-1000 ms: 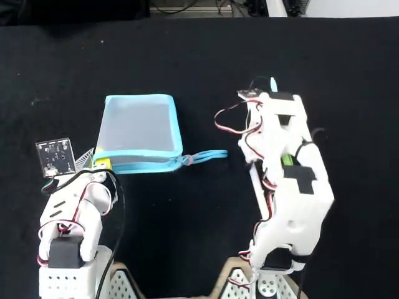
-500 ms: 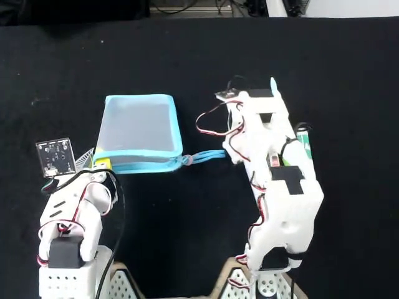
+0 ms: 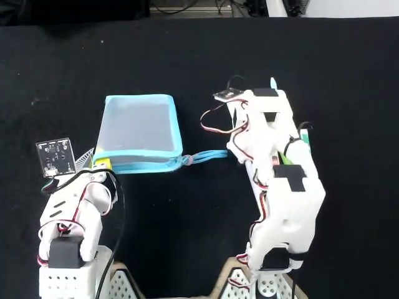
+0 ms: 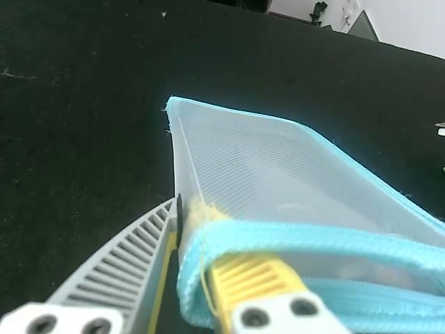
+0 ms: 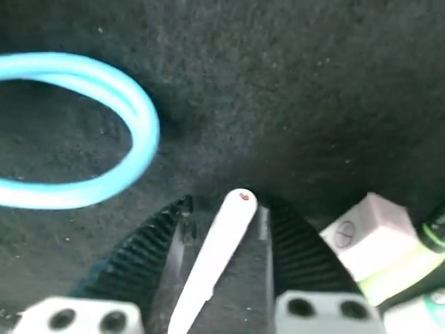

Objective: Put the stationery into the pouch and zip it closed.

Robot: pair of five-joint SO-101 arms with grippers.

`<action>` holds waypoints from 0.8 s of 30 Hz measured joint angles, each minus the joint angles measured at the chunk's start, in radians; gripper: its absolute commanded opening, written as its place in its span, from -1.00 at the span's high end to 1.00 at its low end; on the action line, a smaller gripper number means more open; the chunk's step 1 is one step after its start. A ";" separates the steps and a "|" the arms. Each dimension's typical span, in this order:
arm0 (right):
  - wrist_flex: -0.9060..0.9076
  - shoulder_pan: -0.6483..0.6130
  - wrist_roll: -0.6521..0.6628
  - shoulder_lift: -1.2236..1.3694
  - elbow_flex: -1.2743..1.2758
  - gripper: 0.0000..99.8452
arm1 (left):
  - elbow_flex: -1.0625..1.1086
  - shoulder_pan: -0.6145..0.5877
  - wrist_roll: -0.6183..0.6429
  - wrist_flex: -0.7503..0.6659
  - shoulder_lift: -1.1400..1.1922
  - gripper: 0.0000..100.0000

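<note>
The light-blue-trimmed mesh pouch (image 3: 140, 129) lies flat left of centre, its zip edge facing the arms. My left gripper (image 3: 100, 163) is shut on the pouch's (image 4: 278, 188) near left corner, grey and yellow fingers (image 4: 254, 282) on either side of the blue trim. A blue pull loop (image 3: 209, 156) trails from the zip toward the right arm. My right gripper (image 5: 226, 229) is closing on a white pen (image 5: 212, 261) between its black fingers (image 5: 299, 250), close to the loop (image 5: 76, 132). A white-and-green eraser (image 5: 375, 240) lies beside it. A green marker (image 3: 305, 138) shows by the right arm.
A pale blue tip (image 3: 273, 83) pokes out beyond the right arm's far end. A small circuit board (image 3: 55, 156) sticks out from the left arm. Black cloth (image 3: 187, 62) covers the whole table, with free room behind the pouch.
The right arm swung left toward the pull loop, uncovering the green marker, then edged slightly back right. The left arm and the pouch have not moved.
</note>
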 measured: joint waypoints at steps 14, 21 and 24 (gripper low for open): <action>0.222 -0.009 0.014 -0.385 0.009 0.98 | 0.000 0.000 0.000 0.003 0.000 0.94; 0.259 -0.141 -0.044 -0.934 0.009 0.98 | -0.002 0.000 0.000 0.006 0.000 0.94; 0.259 -0.229 -0.110 -1.115 0.009 0.98 | -0.034 0.000 -0.023 0.037 0.000 0.94</action>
